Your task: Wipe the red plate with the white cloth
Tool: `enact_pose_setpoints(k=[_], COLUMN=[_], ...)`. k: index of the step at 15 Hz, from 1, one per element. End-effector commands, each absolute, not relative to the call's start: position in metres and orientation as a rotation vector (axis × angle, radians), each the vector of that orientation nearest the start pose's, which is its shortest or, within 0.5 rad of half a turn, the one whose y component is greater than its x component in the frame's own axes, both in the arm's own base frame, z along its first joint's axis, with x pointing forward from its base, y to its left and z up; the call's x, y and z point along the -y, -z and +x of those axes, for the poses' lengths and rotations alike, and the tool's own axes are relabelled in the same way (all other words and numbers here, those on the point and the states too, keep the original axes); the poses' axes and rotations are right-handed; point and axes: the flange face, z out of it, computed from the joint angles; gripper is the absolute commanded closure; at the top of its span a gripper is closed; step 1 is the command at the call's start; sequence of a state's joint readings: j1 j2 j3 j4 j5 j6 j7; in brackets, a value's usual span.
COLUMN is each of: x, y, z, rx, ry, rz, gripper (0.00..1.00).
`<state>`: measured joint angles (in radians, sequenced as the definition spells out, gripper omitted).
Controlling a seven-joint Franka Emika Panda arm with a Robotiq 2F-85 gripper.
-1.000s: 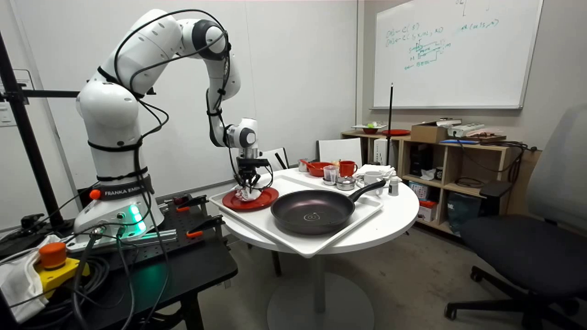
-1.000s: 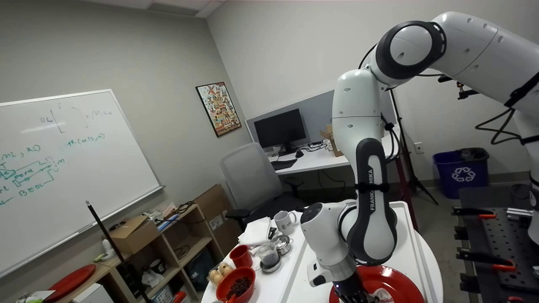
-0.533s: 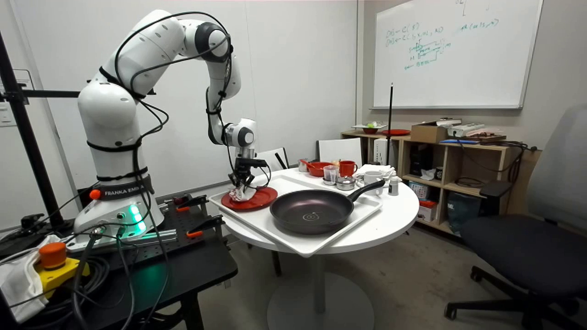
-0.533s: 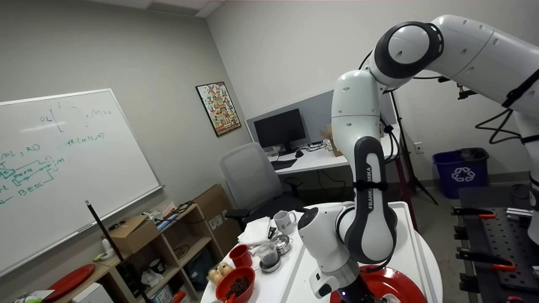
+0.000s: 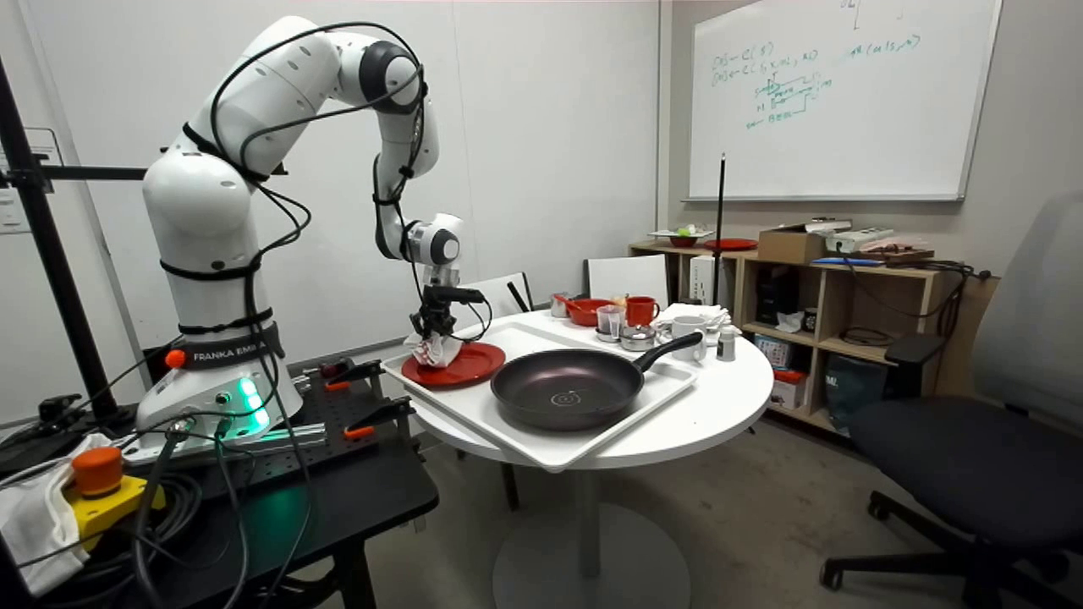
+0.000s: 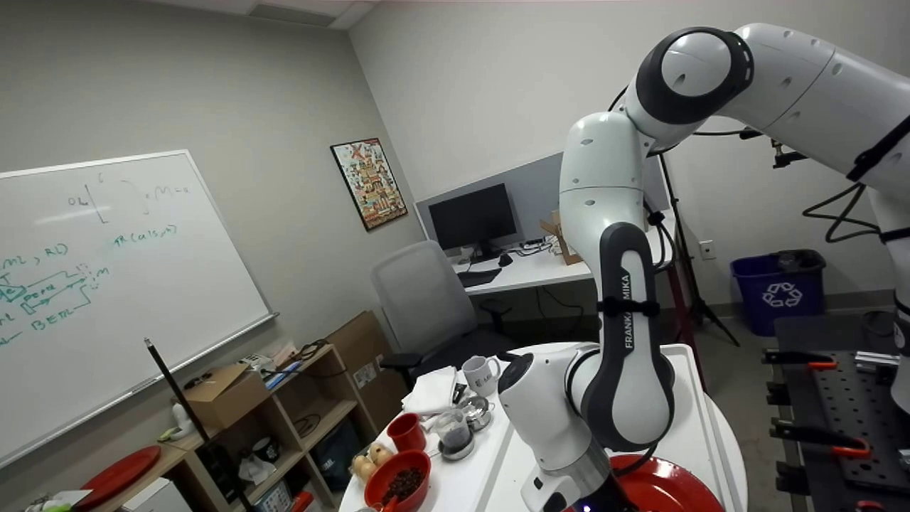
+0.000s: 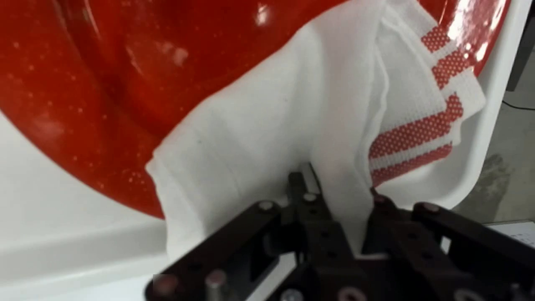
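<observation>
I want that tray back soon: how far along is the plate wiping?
Done: the pincer grips the white cloth. In hand, apparently: the wipe, since the cloth lies over an edge of the red plate. Left, probably: its uncovered part, where pale specks show, though some may be glare.

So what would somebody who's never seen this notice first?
Probably the big white robot arm, arching up at the picture's left in an exterior view. Next, its black gripper, pinching a red-striped white cloth over the edge of a red plate. Beside that plate, the big dark frying pan on the white tray stands out.
</observation>
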<state>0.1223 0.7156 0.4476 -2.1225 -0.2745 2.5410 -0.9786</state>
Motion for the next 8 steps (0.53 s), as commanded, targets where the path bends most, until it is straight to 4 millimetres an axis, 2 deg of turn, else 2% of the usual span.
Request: enact_pose_setpoints(k=[1, 4, 8], x=[-0.317, -0.318, -0.303], y=[-0.109, -0.133, -0.168], z=[0.434, 0.442, 0.474], rx=[-2.605, -2.572, -2.333], ry=[0.175, 0.019, -0.309], rz=[2.158, 2.204, 2.347], gripper=[0.93, 0.93, 0.93])
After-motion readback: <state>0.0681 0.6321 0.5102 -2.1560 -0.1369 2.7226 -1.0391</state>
